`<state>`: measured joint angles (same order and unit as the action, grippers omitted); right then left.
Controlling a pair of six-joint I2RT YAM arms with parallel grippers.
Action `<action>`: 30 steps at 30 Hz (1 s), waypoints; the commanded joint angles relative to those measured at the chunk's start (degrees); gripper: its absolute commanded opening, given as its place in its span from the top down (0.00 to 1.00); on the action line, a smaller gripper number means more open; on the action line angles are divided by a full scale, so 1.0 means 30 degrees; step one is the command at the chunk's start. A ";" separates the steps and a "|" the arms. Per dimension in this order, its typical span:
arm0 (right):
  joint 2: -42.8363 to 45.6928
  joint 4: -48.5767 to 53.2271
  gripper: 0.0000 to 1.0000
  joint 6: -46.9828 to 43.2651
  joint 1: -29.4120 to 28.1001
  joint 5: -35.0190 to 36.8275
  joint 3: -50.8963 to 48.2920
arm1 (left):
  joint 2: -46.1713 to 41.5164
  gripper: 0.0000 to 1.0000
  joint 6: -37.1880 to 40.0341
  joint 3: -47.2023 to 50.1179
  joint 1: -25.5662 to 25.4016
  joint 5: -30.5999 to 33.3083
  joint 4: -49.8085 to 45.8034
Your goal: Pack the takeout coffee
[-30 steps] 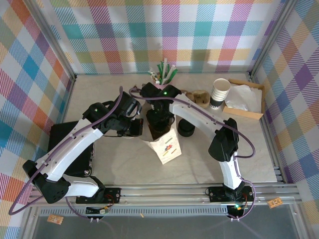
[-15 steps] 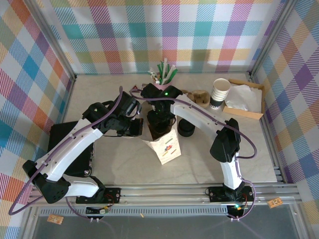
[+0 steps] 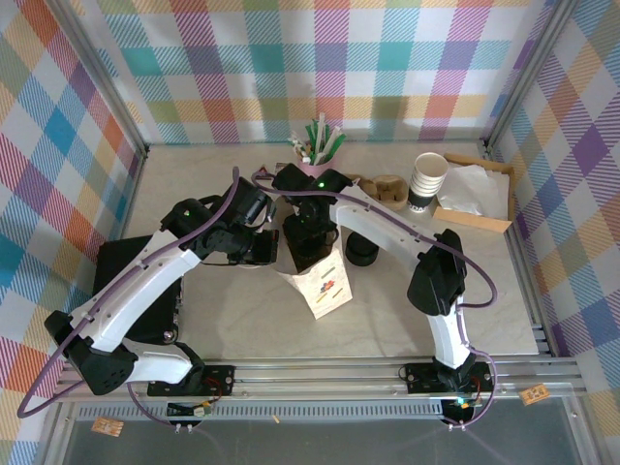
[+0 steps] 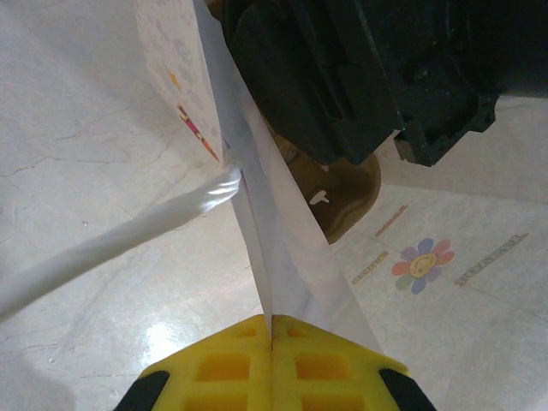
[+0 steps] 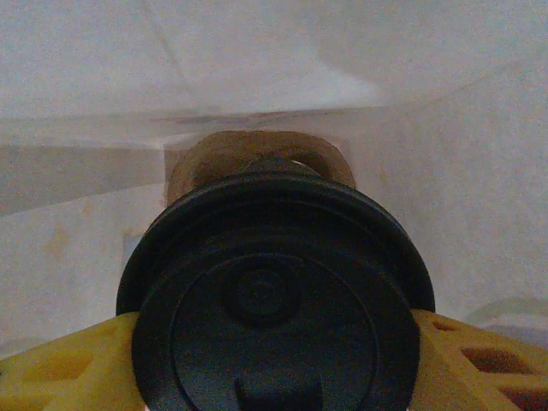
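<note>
The left hand (image 4: 271, 324) has its yellow fingers pressed together on the top edge of a white paper bag (image 4: 287, 257). In the top view the left hand (image 3: 268, 249) sits just left of the bag (image 3: 325, 287), which stands mid-surface with its printed side facing near and right.

The right hand (image 3: 310, 235) reaches down into the bag's mouth from the far side. It is clamped on the coffee (image 5: 274, 300): the wrist view shows a yellow finger (image 5: 64, 372) touching each side of the black lid, with white bag walls all around. The cup's body is hidden under the lid. Beyond the lid, low in the bag, lies a brown cardboard piece (image 5: 257, 147), and the left wrist view shows it (image 4: 351, 193) under the right hand's black body. Whether the cup rests on it cannot be told.

A black lid stack (image 3: 362, 250) stands just right of the bag. Farther right and farther back is a stack of white cups (image 3: 428, 179), with a cardboard box (image 3: 475, 221) beside it by the right wall. A cup of stirrers (image 3: 320, 145) stands at the far edge, and a black tray (image 3: 121, 266) lies on the left of the surface (image 3: 465, 300).
</note>
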<state>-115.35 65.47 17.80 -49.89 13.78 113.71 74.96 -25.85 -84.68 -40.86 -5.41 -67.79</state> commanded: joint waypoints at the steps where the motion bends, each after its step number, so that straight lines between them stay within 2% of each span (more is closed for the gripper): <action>1: -0.0287 -0.0024 1.00 0.0364 -0.0026 -0.0282 -0.0580 | 0.0151 1.00 0.0369 -0.0517 -0.0234 -0.0101 -0.1207; 9: -0.0292 -0.0247 1.00 0.0654 -0.0013 -0.0280 0.0381 | 0.0151 1.00 0.0324 -0.0604 -0.0235 -0.0071 -0.1325; 12: -0.0878 0.0893 1.00 0.0530 -0.0056 0.0103 0.0973 | 0.0184 1.00 0.0269 -0.0626 -0.0249 -0.0028 -0.1310; 21: 0.0260 0.1213 1.00 -0.0154 -0.0069 0.0416 -0.1594 | 0.0034 1.00 -0.0170 -0.0702 -0.0211 0.0719 -0.1694; 30: -0.0217 0.1066 1.00 -0.0047 -0.0081 0.0157 -0.1927 | 0.0063 1.00 -0.0180 -0.0752 -0.0230 0.0749 -0.1720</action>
<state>-114.91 64.73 18.57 -50.13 12.99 109.43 75.29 -26.09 -85.38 -40.86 -4.38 -69.21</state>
